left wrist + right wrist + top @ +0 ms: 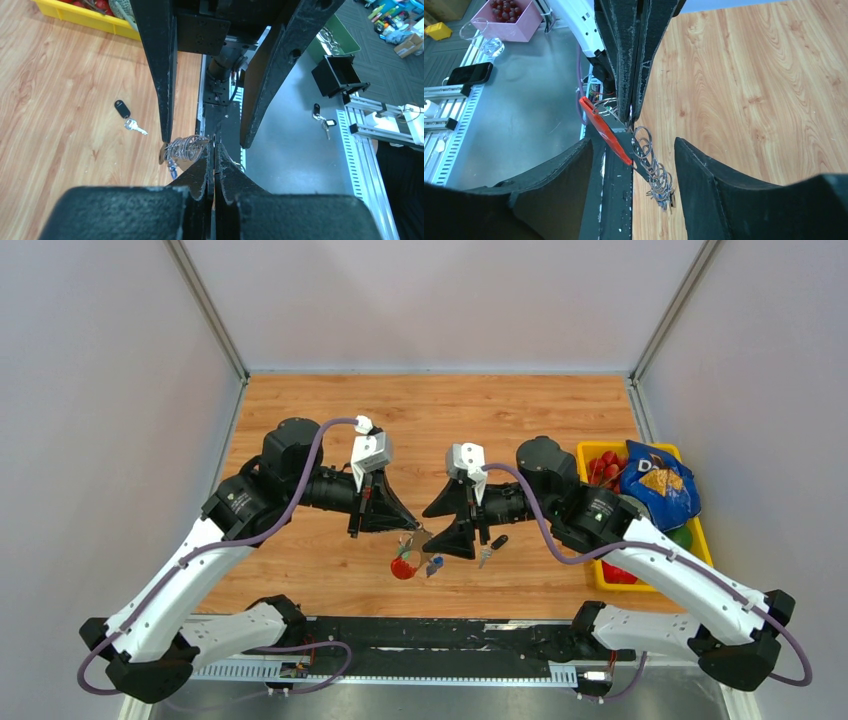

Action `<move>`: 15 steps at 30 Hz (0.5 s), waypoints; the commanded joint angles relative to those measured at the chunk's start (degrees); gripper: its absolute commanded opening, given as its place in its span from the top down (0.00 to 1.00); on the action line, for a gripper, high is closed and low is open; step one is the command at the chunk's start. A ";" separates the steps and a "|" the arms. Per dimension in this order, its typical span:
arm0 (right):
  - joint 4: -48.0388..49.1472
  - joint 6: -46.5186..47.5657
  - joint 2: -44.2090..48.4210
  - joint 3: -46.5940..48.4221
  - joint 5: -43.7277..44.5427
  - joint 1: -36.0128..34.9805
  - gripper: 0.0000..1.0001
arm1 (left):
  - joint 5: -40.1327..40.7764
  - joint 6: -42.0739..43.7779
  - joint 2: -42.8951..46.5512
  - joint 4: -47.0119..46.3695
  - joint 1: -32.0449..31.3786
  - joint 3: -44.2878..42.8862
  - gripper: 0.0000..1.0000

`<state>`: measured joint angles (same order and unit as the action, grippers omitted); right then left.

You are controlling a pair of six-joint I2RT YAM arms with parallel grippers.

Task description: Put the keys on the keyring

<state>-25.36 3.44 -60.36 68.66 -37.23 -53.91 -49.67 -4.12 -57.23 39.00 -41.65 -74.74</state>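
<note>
Two grippers meet mid-table: left gripper (pixel 630 114) pressed together, pinching the keyring (pixel 654 167) — right gripper (pixel 633 145) spread wide around the bunch. Nothing threaded yet — the key (pixel 127 117) lies on the wood just right of them, waiting.

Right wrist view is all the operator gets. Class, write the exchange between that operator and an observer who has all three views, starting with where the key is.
Operator: My open right gripper straddles the keyring and its red tag. No key here. Where is it?
Observer: The key lies on the wooden table, just right of your gripper's fingers, with nothing touching it.
Operator: Which way does it point?
Observer: Its black head is farther from the table's near edge, its blade nearer.
</note>
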 commanded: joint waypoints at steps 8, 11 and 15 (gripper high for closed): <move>4.50 2.36 -1.51 2.26 -3.53 -1.85 0.41 | -3.32 1.88 1.68 -0.45 -0.67 -2.11 1.00; 4.90 2.27 -1.52 2.43 -4.00 -2.57 0.46 | -3.28 2.21 1.75 -0.11 -0.71 -2.00 1.00; 5.06 2.14 -1.52 2.42 -4.06 -3.26 0.55 | -3.04 2.49 2.01 -0.05 -0.78 -1.47 1.00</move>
<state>-23.46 4.64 -61.91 68.73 -39.48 -56.34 -50.98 -3.38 -56.62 40.05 -42.04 -74.74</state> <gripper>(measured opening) 0.483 0.008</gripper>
